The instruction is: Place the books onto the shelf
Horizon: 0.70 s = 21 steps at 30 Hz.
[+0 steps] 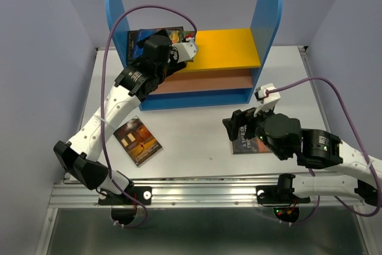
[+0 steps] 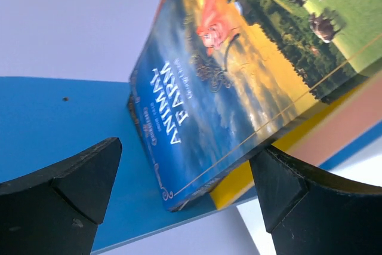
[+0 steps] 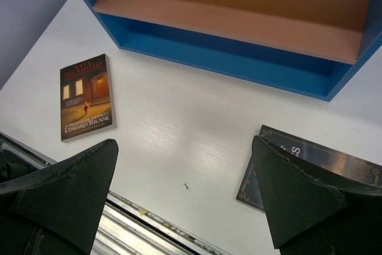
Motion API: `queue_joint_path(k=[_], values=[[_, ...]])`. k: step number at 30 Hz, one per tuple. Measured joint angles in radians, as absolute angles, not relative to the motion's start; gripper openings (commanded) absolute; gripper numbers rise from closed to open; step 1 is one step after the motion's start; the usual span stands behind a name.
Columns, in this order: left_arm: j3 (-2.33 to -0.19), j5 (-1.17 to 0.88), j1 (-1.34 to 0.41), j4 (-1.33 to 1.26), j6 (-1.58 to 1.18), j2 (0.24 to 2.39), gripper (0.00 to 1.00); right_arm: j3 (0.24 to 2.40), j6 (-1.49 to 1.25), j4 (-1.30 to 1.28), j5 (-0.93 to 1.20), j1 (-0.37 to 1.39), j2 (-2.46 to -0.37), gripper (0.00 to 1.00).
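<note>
At left end of the shelf point(image 1: 267, 10), blue-sky book point(image 2: 239, 88) on top — left gripper point(image 2: 188, 165) spread wide, not pinching it. Right gripper point(image 3: 185, 171) spread above dark book point(image 3: 310, 159), near front edge of the table point(image 1: 197, 147).

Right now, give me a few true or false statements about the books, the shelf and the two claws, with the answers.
1. The right claw is open with nothing between its fingers. True.
2. Two books stand on the brown middle board of the shelf. False: no book shows on it.
3. An orange-brown book lies flat on the table. True.
4. The left claw is clamped shut on the Animal Farm book. False: its fingers stand wide apart, one of them clear of the book.
5. The Animal Farm book lies on the table. False: it sits on the yellow top board.
</note>
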<state>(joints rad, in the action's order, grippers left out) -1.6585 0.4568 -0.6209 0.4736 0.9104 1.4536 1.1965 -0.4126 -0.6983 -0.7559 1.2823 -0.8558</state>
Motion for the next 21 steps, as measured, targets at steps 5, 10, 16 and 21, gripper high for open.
queue_joint_path(k=[5,10,16,21], values=[[-1.647,0.401,-0.621,0.509,0.871,1.435,0.99,1.287,-0.422,-0.707,-0.789,1.282,-0.973,1.0],[-1.607,0.386,-0.621,0.517,0.832,1.348,0.99,1.388,-0.414,-0.714,-0.811,1.228,-1.106,1.0],[-1.605,0.368,-0.621,0.513,0.754,1.292,0.99,1.541,-0.376,-0.712,-0.717,0.967,-1.317,1.0],[-1.624,0.318,-0.621,0.487,0.587,1.276,0.99,1.702,-0.305,-0.722,-0.643,0.833,-1.512,1.0]])
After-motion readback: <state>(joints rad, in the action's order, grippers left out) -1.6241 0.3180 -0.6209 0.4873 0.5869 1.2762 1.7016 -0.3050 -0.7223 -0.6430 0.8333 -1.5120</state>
